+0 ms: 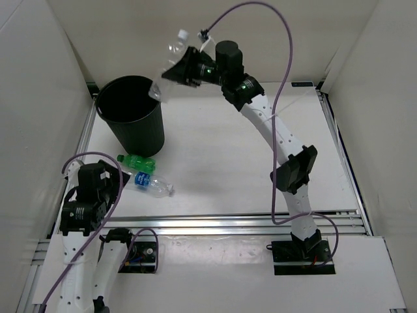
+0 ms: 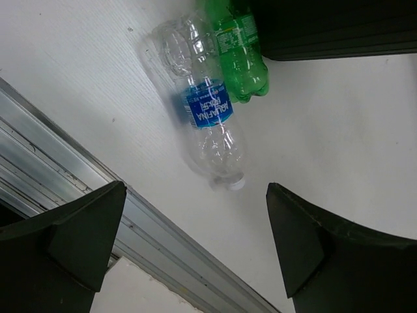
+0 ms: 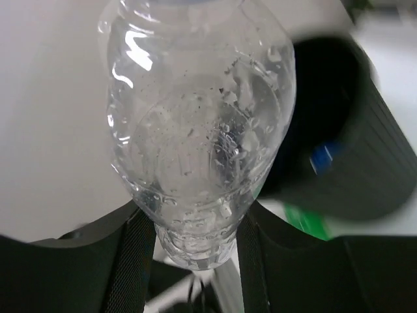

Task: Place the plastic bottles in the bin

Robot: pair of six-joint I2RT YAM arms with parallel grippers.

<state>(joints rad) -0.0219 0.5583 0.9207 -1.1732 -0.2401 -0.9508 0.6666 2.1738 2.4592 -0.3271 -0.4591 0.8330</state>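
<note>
My right gripper [image 1: 184,69] is shut on a clear plastic bottle [image 1: 171,53], held tilted in the air with its lower end by the right rim of the black bin [image 1: 141,134]. In the right wrist view the bottle [image 3: 195,117] fills the frame, pinched between the pads [image 3: 137,261], with the bin [image 3: 355,169] behind it. On the table lie a green bottle [image 1: 137,161] against the bin's foot and a clear bottle with a blue label [image 1: 151,184]. My left gripper [image 1: 122,177] stands open just left of them. In the left wrist view both bottles, clear [image 2: 210,124] and green [image 2: 241,59], lie beyond the open gripper [image 2: 195,241].
An aluminium rail [image 1: 247,222] runs along the table's near edge. White walls close in the left, back and right sides. The bin stands at the back left corner, and its dark wall [image 2: 339,29] shows at the top of the left wrist view.
</note>
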